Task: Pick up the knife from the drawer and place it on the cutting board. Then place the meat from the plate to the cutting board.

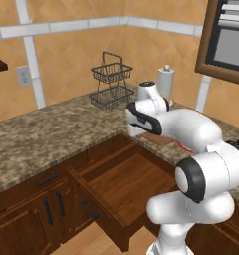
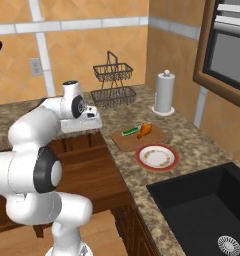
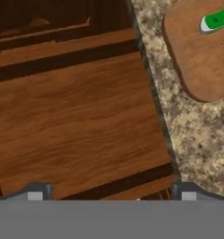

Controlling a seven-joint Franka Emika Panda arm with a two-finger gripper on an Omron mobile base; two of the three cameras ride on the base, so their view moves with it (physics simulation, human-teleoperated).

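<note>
Granite desk (image 2: 192, 145) wraps the corner, and on it the board (image 2: 137, 138) carries both knife (image 2: 128, 132) and meat (image 2: 145, 130), side by side. Plate (image 2: 157, 158) sits bare just beside the board. Pincer (image 3: 109, 193) hangs released, holding nothing, over the empty drawer (image 3: 76, 121), with the board off to its side. That glossy drumstick looks light, firm and slippery; I'd take it across the thick end.

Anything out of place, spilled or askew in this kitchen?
Nothing spilled or damaged. The drawer stands pulled out. The knife and the meat lie on the cutting board; the plate holds nothing.
</note>
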